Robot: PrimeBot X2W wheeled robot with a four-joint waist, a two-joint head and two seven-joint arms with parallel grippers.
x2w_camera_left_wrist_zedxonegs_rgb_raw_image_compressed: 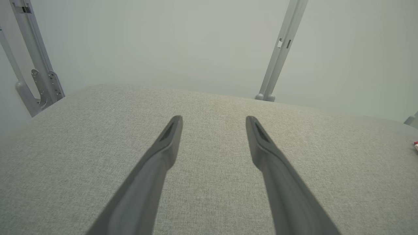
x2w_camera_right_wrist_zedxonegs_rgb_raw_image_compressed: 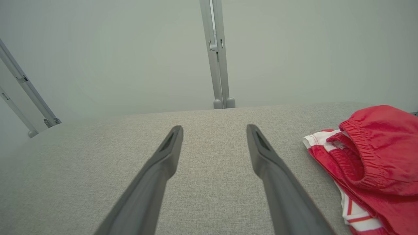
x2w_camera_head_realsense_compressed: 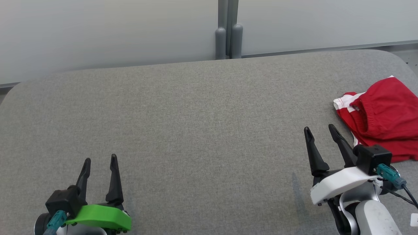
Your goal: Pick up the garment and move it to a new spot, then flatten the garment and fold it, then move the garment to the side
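The garment (x2w_camera_head_realsense_compressed: 382, 117), red with white trim, lies at the right side of the table (x2w_camera_head_realsense_compressed: 196, 114), close to the edge. It is doubled over in loose layers with its elastic waistband uppermost and gaping. It is not spread flat, and the fold, if it is one, is rough. The right gripper (x2w_camera_head_realsense_compressed: 319, 127) hovers just beside it, on its left, fingers spread wide and holding nothing; the right wrist view shows bare table between them. The left gripper (x2w_camera_head_realsense_compressed: 100, 158) sits well apart at the lower left, likewise wide and empty.

How far along the task is cannot be settled. A garment bunched at the side fits a heap waiting to be picked up and carried elsewhere. It fits equally a folded piece set aside, with both arms clear of it. The layered look leans a little toward the second, but the slack waistband leaves that a guess.

As for containers, the table alone bears anything, and that is the garment
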